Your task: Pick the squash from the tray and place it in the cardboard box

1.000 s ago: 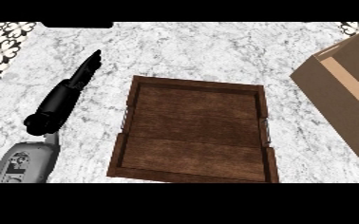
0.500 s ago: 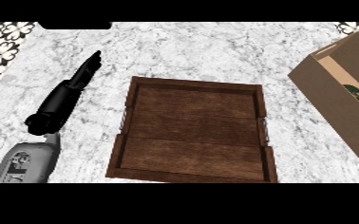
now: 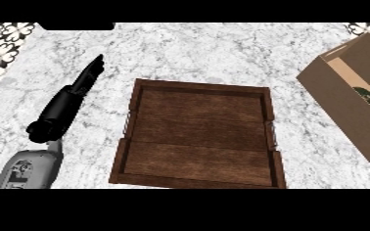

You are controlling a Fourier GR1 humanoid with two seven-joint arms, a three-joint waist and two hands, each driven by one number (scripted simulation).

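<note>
Squash [image 3: 361, 94] looks to be sitting in the cardboard box [image 3: 334, 94] already, just a dark green bit peeking at the edge, the tray [image 3: 200, 133] is bare, and my left hand [image 3: 78, 89] lies flat-fingered on the desk [image 3: 202, 54] holding nothing, so pretty much done.

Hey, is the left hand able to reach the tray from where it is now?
Probably yes. The left hand lies straight-fingered on the counter just left of the wooden tray, and nothing sits between them.
</note>
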